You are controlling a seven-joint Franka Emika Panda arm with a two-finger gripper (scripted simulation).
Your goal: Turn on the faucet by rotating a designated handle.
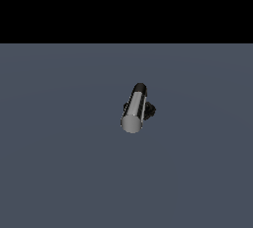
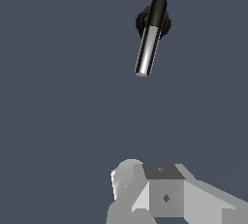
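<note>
The faucet (image 1: 147, 109) stands alone on the flat grey floor, its black base partly hidden behind the bar. Its handle (image 1: 134, 109) is a silver-grey cylinder with a flat round end facing the exterior camera and a black joint at its far end. In the wrist view the handle (image 2: 147, 52) juts out from the black ridged base (image 2: 165, 24). My gripper (image 2: 145, 170) shows only in the wrist view, as grey-white finger blocks pressed together with no gap between them. It holds nothing and sits well apart from the handle. The exterior view does not show the gripper.
A plain dark grey floor (image 1: 59, 172) surrounds the faucet on all sides. A black band fills the top of the exterior view. No other objects show.
</note>
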